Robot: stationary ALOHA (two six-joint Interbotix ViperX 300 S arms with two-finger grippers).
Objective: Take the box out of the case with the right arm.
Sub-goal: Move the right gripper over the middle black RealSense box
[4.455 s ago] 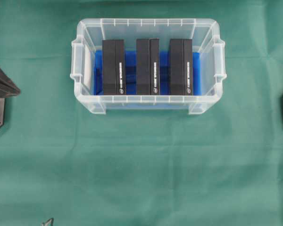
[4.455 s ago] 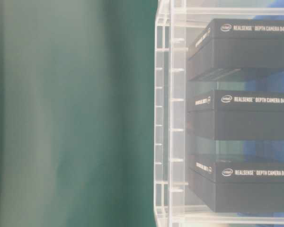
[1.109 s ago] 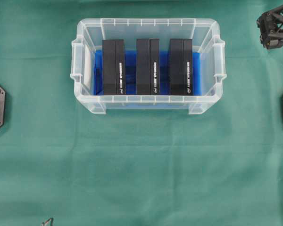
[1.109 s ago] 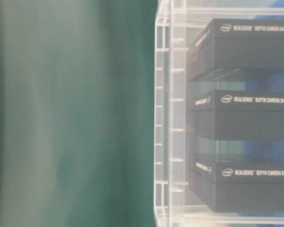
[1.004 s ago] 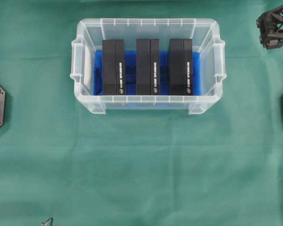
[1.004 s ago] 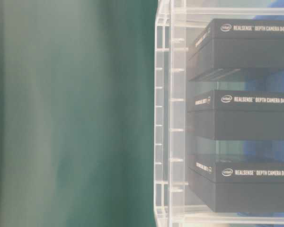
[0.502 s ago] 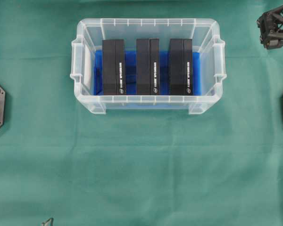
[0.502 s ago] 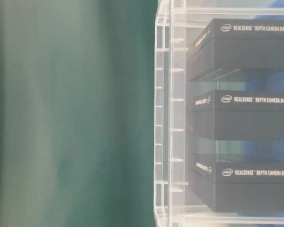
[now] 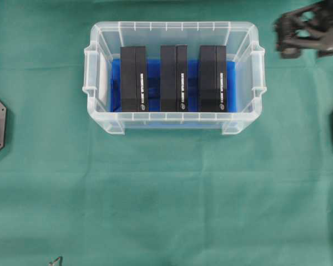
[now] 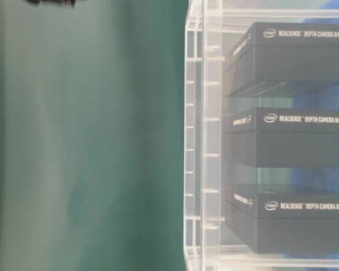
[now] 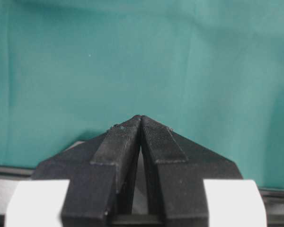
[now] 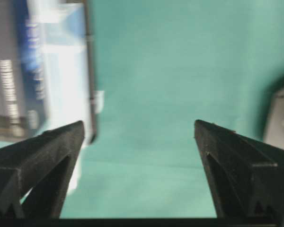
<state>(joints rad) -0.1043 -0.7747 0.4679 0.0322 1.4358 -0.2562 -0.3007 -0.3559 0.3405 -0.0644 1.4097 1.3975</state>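
Boxes first: three black boxes are sitting upright side by side in the case (image 9: pixel 173 75), a clear rimmed plastic tub with a blue cloth (image 9: pixel 192 75) lining its bottom, resting on the green table cover (image 9: pixel 166 194). The rightmost box (image 9: pixel 212 78) is standing closest to the right arm (image 9: pixel 308 27), but none of them is being touched. Each box is showing white lettering along its edge; the table-level view is reading it as a depth camera label.

That right arm is hanging off the tub's top-right corner, blurry, clear of the rim. Its right gripper (image 12: pixel 139 137) is pointing down at bare cloth with jaws spread wide, holding nothing, the tub's edge showing just left of it.

The left gripper (image 11: pixel 141 124) is sitting over the cloth with fingertips pressed together, gripping nothing.
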